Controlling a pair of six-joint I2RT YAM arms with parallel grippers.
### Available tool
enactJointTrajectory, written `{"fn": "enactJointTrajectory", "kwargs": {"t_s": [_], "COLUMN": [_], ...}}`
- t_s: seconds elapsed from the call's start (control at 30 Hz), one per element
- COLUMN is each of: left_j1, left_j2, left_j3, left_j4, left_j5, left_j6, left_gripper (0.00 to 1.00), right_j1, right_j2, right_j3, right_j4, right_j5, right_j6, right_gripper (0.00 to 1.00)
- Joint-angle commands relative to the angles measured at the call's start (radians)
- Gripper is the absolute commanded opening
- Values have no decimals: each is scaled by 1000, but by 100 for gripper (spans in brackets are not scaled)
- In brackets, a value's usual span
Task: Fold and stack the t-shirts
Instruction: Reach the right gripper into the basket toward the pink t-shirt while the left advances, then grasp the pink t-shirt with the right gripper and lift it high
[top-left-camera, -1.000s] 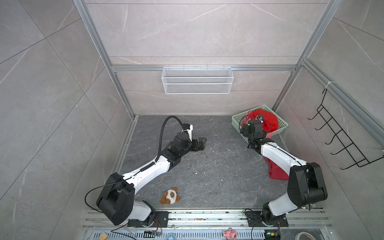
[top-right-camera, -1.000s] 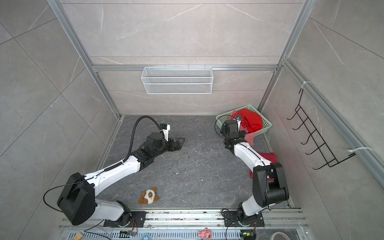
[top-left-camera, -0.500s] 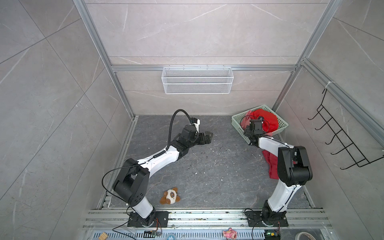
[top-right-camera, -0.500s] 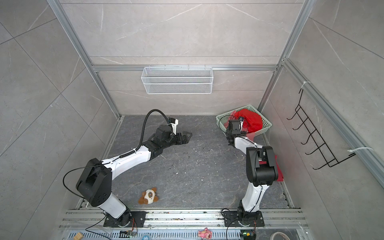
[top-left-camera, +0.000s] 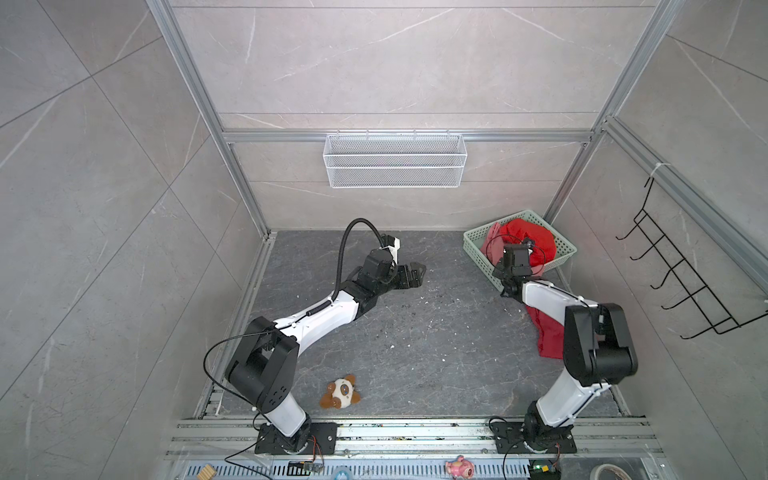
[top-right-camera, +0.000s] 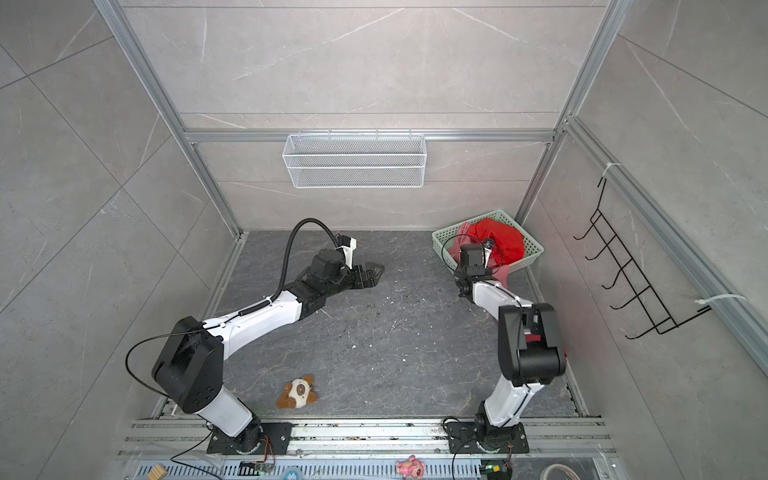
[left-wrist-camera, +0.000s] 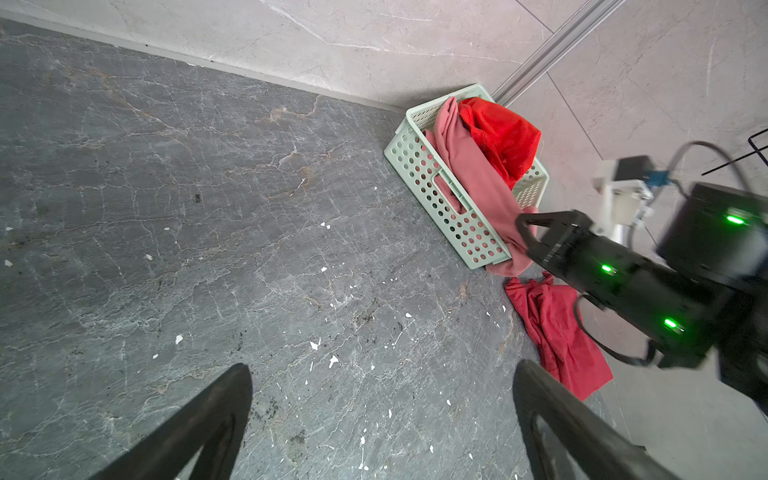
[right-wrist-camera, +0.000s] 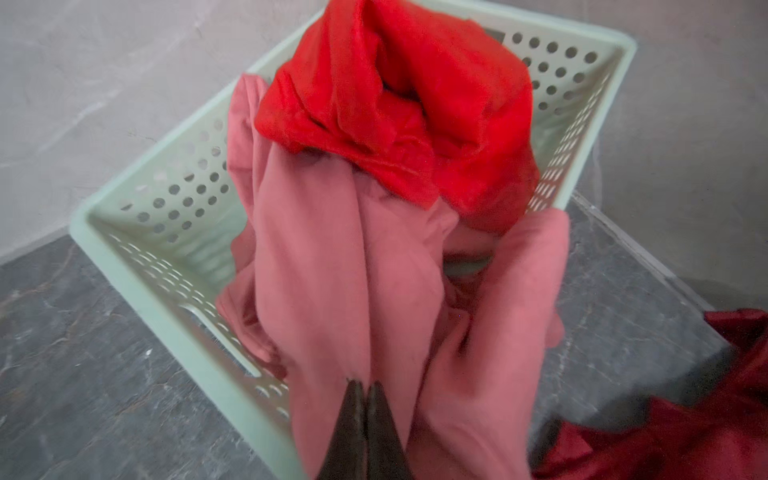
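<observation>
In both top views a dark grey stone-look bench lies between pale tiled walls, with a white wire-mesh shelf behind, a black hook rack at right and a brown-and-white plush toy near the front.

Left wrist view: the left hand is released over bare bench. A pale green perforated plastic basket holds a salmon-pink cloth t-shirt and a bright scarlet t-shirt. A dark crimson t-shirt lies beside it.

Right wrist view: the right hand is clenched on a fold of the salmon-pink cloth t-shirt.

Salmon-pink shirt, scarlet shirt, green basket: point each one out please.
salmon-pink shirt (right-wrist-camera: 332, 270): right wrist view, on its long middle fold.
scarlet shirt (right-wrist-camera: 340, 83): right wrist view, on its bunched cloth.
green basket (left-wrist-camera: 415, 153): left wrist view, on its perforated side wall.
</observation>
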Motion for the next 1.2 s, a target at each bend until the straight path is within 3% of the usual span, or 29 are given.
{"fn": "enactJointTrajectory", "kwargs": {"t_s": [0.0, 0.2, 0.53, 0.73, 0.93, 1.17], "left_j1": [3, 4, 4, -7, -66, -70], "left_j2": [15, -2, 19, 143, 295, 278], "left_j3": [23, -21, -27, 76, 248, 222], "left_j4": [46, 100, 124, 76, -155, -100], "left_j5": [42, 53, 79, 113, 70, 91], "left_j6": [-22, -48, -54, -70, -21, -39], "left_gripper": [100, 100, 100, 100, 100, 100], "right_j1": [3, 22, 121, 215, 257, 282], "right_j2": [-144, -352, -544, -561, -529, -473], "right_j3": [-45, -75, -9, 121, 264, 530], "right_j4": [37, 7, -58, -97, -113, -158], "right_j5": [6, -28, -62, -78, -104, -232], "right_j6": [4, -44, -111, -196, -274, -323], "right_gripper": [0, 0, 0, 0, 0, 0]}}
